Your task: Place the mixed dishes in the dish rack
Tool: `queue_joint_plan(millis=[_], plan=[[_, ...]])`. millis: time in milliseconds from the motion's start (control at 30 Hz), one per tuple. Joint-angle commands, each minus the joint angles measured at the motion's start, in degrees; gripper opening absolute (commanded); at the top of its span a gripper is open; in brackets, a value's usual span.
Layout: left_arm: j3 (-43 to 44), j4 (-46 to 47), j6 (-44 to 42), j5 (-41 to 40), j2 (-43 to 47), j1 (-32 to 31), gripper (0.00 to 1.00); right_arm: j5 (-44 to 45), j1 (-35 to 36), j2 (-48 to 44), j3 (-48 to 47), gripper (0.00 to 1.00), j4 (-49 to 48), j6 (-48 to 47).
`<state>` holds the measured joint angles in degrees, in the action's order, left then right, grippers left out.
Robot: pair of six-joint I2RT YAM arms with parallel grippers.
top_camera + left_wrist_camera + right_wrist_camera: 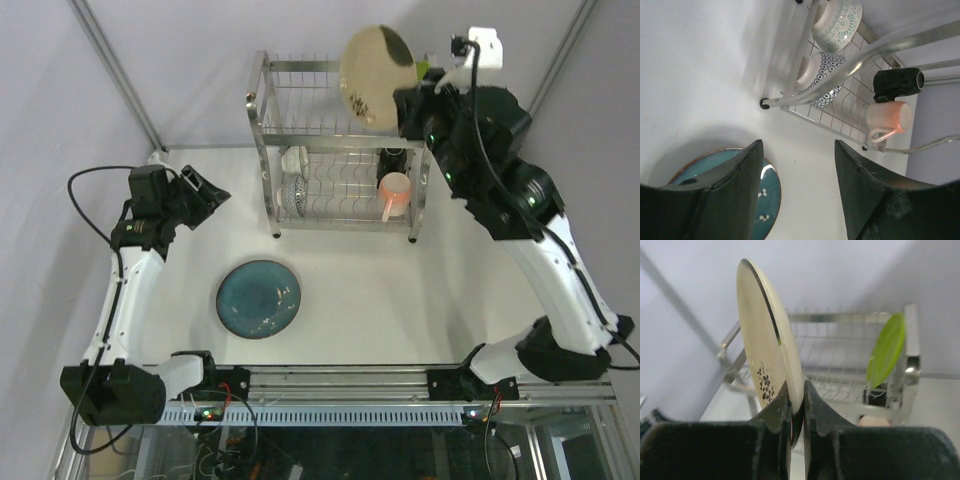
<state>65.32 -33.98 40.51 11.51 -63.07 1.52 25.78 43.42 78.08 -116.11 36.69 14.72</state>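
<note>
The steel wire dish rack (264, 135) stands at the back of the table. My right gripper (405, 105) is shut on the rim of a cream plate with black marks (372, 75), which it holds on edge above the rack's upper tier. In the right wrist view the plate (765, 340) rises from the gripper (796, 386). A lime-green plate (886, 347) stands at the upper tier's right end. The lower tier holds a patterned bowl (827, 75), a pale green-patterned bowl (840, 20) and a pink mug (395, 193). A blue plate (259, 298) lies flat on the table. My left gripper (205, 195) is open and empty, left of the rack.
A dark-handled mug (392, 158) sits behind the pink mug on the lower tier. The rack's front posts and feet (763, 103) stand between my left gripper and the bowls. Grey walls close in on both sides.
</note>
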Motion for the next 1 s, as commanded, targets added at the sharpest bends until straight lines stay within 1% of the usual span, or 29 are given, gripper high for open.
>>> queue_joint_plan(millis=[0, 100, 200, 300, 500, 700, 967], plan=[[5.63, 5.26, -2.72, 1.66, -2.82, 0.32, 0.63, 14.05, -2.36, 9.45, -13.86, 0.00, 1.16, -7.88], [4.87, 5.98, -2.33, 1.69, -3.32, 0.25, 0.63, 18.82, -4.05, 17.43, -23.69, 0.00, 4.63, -8.83], [4.73, 4.92, -2.37, 1.75, -3.80, 0.30, 0.62, 22.94, -4.57, 22.20, -28.10, 0.00, 4.44, -11.39], [4.66, 3.54, -2.36, 1.99, -3.78, 0.24, 0.62, 25.72, -5.01, 25.29, -28.94, 0.00, 3.13, -14.05], [5.02, 2.24, -2.32, 1.76, -3.52, 0.29, 0.61, 27.30, -6.85, 29.51, -29.27, 0.00, 1.00, -16.31], [6.02, 1.19, -2.59, 2.47, -4.65, 0.33, 0.61, 30.26, -7.54, 35.04, -31.79, 0.00, -2.34, -21.85], [6.92, -0.07, -4.52, 3.10, -6.24, 0.37, 0.61, 30.62, -8.24, 39.32, -32.81, 0.00, -3.99, -21.67]])
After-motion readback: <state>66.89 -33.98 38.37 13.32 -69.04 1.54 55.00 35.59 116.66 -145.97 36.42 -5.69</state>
